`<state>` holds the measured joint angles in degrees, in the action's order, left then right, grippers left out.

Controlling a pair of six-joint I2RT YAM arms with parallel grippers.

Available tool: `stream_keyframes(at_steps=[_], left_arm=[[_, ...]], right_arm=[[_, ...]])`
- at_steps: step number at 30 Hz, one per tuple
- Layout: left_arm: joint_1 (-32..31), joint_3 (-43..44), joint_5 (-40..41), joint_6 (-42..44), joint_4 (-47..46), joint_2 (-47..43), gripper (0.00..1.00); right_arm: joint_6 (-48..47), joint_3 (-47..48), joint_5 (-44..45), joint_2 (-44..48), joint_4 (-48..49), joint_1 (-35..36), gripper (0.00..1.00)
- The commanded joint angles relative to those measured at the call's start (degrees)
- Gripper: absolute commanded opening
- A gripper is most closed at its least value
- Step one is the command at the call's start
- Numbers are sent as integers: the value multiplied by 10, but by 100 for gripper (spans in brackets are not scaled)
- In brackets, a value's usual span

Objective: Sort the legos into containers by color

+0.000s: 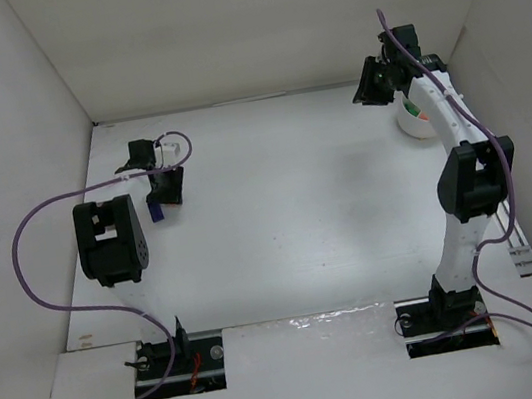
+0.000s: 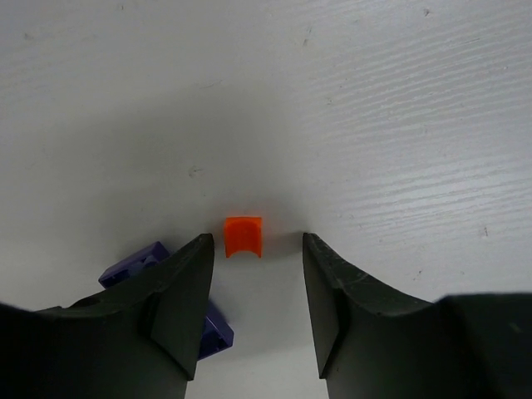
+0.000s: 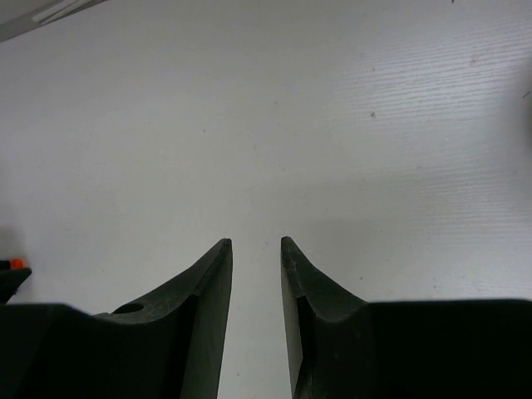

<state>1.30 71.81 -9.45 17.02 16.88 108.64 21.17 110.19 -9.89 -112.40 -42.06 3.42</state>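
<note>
My left gripper (image 1: 161, 191) (image 2: 255, 241) is open and low over the table at the far left. A tiny orange lego (image 2: 243, 236) lies on the table just ahead of its fingertips, nearer the left tip, untouched. A dark blue lego (image 2: 133, 264) (image 1: 155, 213) lies beside the left finger, partly hidden by it. My right gripper (image 1: 374, 81) (image 3: 255, 243) is open by a narrow gap and empty, at the far right. The round white cup (image 1: 414, 120) sits just in front of it, partly hidden by the arm, with green and orange showing inside.
White walls (image 1: 15, 148) close in the table on the left, back and right. Purple cables (image 1: 29, 267) loop off both arms. A small orange speck (image 3: 14, 263) shows at the left edge of the right wrist view.
</note>
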Motion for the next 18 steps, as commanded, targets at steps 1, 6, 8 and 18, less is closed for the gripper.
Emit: stream_keyframes(at_steps=[1,6,8,18], left_arm=[[9,20,-7,-4,-2,6,43],[9,25,-12,-4,-2,11,39],[9,20,-12,-4,-2,11,37],[9,10,-28,7,-2,11,17]], right_arm=[[-3,28,5,-1,3,0,35],[-3,28,5,-6,3,0,35],[-3,28,5,-6,3,0,35],[-3,28,5,-6,-2,0,35]])
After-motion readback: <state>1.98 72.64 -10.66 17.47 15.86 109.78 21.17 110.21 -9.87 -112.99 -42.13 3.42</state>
